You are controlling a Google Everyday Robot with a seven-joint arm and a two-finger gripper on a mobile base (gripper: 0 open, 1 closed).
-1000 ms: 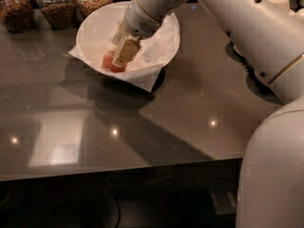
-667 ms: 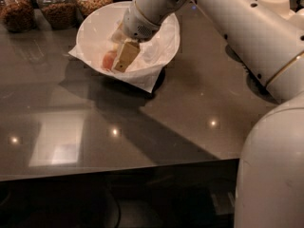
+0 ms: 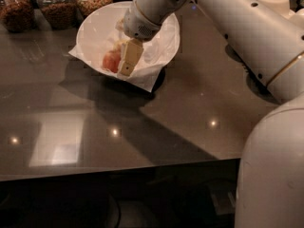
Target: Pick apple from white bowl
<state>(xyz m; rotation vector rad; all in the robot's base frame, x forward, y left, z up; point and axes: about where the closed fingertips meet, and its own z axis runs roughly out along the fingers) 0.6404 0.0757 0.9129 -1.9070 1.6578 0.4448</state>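
The white bowl [image 3: 95, 30] stands at the back of the dark table, lined with crumpled white paper [image 3: 142, 77] that sticks out over its near rim. The reddish-orange apple [image 3: 111, 60] lies inside it, near the front left. My gripper [image 3: 122, 66] reaches down into the bowl from the upper right. It sits right against the apple's right side and hides part of it. My white arm [image 3: 223, 18] crosses the bowl's right rim.
Three glass jars of brown food [image 3: 57, 6] stand behind the bowl at the back left. A white object [image 3: 273, 3] sits at the back right. My white base [image 3: 273, 175] fills the lower right. The table's front edge [image 3: 118, 170] runs across the lower part of the view.
The gripper has shifted slightly inside the bowl and stays against the apple. The apple has moved only a little. The bowl has not moved.
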